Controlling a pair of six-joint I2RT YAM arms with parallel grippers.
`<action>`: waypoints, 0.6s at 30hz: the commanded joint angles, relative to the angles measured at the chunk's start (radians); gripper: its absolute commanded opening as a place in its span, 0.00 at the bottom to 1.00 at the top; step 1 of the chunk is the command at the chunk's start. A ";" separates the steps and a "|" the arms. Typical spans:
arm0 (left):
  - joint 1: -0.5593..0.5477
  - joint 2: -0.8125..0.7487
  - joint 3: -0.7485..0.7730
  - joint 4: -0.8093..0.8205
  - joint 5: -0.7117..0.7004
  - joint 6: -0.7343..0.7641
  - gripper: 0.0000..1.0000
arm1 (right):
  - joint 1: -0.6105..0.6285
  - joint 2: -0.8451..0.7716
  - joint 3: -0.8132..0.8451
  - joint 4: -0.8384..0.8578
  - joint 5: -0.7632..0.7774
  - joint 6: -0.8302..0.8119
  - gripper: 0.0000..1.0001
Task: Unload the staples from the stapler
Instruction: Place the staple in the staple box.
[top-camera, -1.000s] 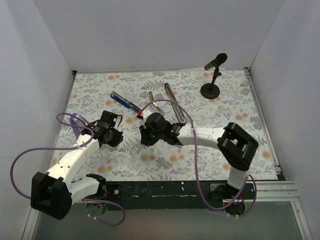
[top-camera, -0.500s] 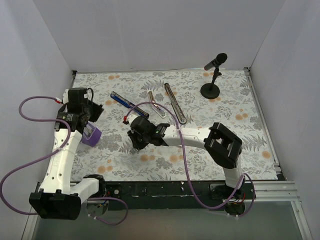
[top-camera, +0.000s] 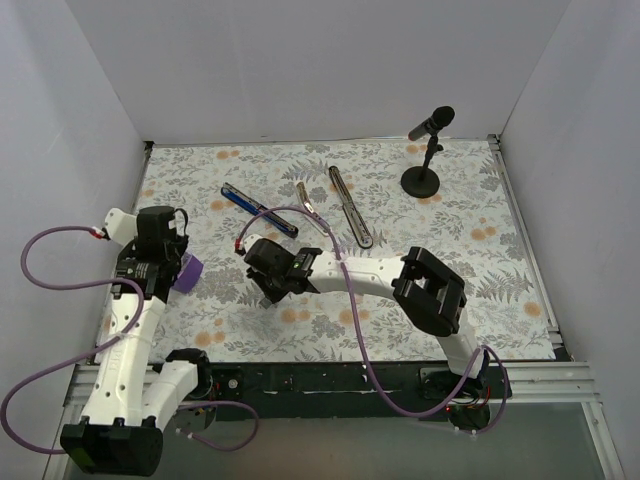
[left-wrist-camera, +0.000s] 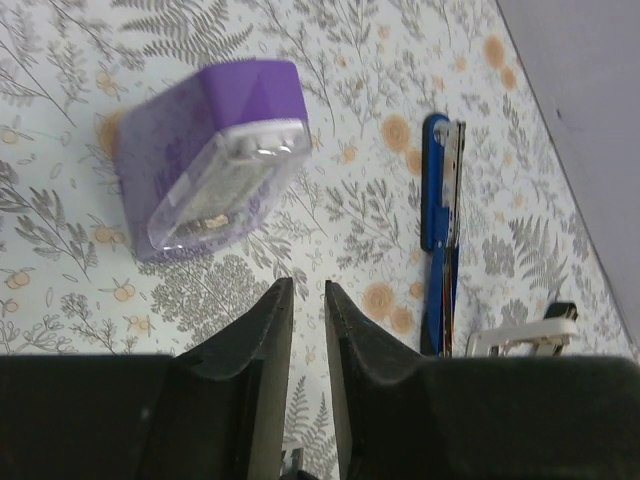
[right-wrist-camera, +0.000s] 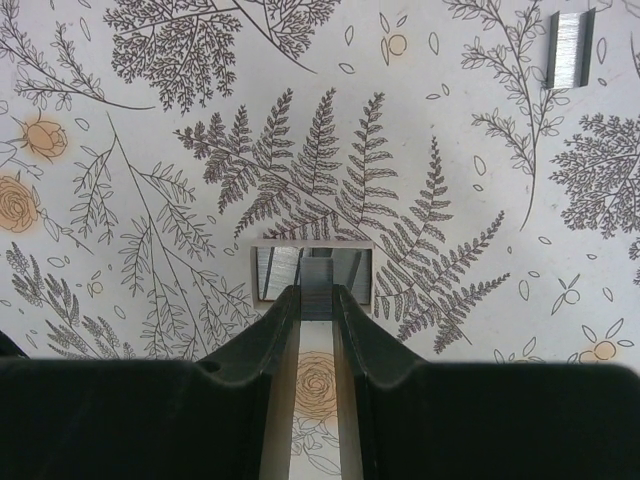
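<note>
We see the right gripper (right-wrist-camera: 317, 296) low over the flowered cloth (right-wrist-camera: 150, 120), with its two fingers set close and only a narrow slit between them. A short block of staples (right-wrist-camera: 312, 262) sits at the tips. Its grey metal fills the slit there, so the claw has hold of it, and both ends of the block show past the fingers. A second staple block (right-wrist-camera: 570, 48) lies loose on the cloth, apart, toward the upper right of the right wrist view.

The stapler (top-camera: 258, 208), blue and black, lies flat farther back on the table, well apart from the right gripper.

The left gripper (left-wrist-camera: 308, 292) is nearly closed too — only cloth shows between its fingers, so it holds nothing. A purple block (left-wrist-camera: 215, 160) lies near it, ahead of the tips. A microphone (top-camera: 425, 150) stands at the far right corner.
</note>
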 joint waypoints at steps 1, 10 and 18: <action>0.006 -0.047 0.032 -0.037 -0.207 -0.042 0.23 | 0.013 0.025 0.065 -0.057 0.034 -0.014 0.25; 0.006 -0.063 0.021 -0.074 -0.232 -0.092 0.56 | 0.018 0.063 0.118 -0.113 0.055 -0.008 0.25; 0.006 -0.083 0.009 -0.067 -0.235 -0.087 0.58 | 0.024 0.068 0.119 -0.116 0.049 -0.009 0.25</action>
